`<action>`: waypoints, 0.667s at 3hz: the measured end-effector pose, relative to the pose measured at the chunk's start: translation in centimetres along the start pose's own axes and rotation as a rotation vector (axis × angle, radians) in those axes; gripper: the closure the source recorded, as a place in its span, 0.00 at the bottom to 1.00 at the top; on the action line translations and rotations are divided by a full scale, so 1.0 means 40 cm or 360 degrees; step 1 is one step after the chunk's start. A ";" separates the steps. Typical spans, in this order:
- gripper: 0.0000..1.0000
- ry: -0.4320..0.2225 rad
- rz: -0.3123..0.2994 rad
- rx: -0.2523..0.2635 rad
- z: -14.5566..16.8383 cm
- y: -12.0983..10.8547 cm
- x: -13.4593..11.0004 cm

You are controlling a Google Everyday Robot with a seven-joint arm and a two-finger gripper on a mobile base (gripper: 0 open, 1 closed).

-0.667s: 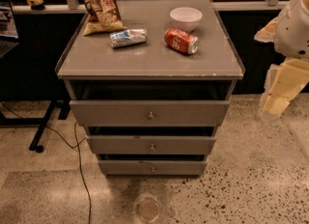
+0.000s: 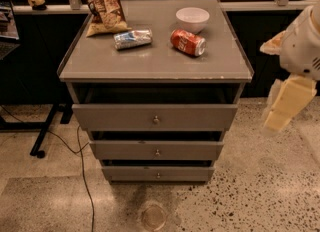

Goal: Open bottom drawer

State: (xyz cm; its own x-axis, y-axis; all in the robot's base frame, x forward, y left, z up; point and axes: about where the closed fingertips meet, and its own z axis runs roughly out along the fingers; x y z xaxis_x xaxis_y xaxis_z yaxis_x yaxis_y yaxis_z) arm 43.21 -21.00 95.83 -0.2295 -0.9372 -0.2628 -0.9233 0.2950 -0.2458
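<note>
The grey cabinet [image 2: 150,61] has three drawers stacked under its top. The bottom drawer [image 2: 130,174] is the lowest and slimmest front, with a small round metal knob [image 2: 158,175] at its centre. A dark gap shows above it, and its front sits further back than the two above. My gripper [image 2: 284,105], cream-coloured on a white arm [image 2: 306,41], hangs in the air to the right of the cabinet, about level with the top drawer [image 2: 115,117]. It is well apart from every drawer and holds nothing that I can see.
On the cabinet top lie a chip bag [image 2: 102,5], a crushed silver can [image 2: 132,39], a red soda can [image 2: 187,42] and a white bowl [image 2: 192,18]. A black cable [image 2: 82,166] and a stand leg [image 2: 45,131] cross the floor at left. A round disc [image 2: 153,217] lies in front.
My gripper and arm have sunk slightly at the right of the cabinet. The drawers and the things on top have not moved.
</note>
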 end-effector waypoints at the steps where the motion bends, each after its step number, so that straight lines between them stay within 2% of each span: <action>1: 0.00 -0.0181 0.0157 -0.0016 0.095 0.062 0.016; 2: 0.00 -0.0373 0.0254 -0.0031 0.201 0.084 0.001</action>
State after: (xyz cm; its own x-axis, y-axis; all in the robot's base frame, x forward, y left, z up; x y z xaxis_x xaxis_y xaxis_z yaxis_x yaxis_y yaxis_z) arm 42.58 -18.56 87.49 -0.2969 -0.8099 -0.5059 -0.8875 0.4295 -0.1668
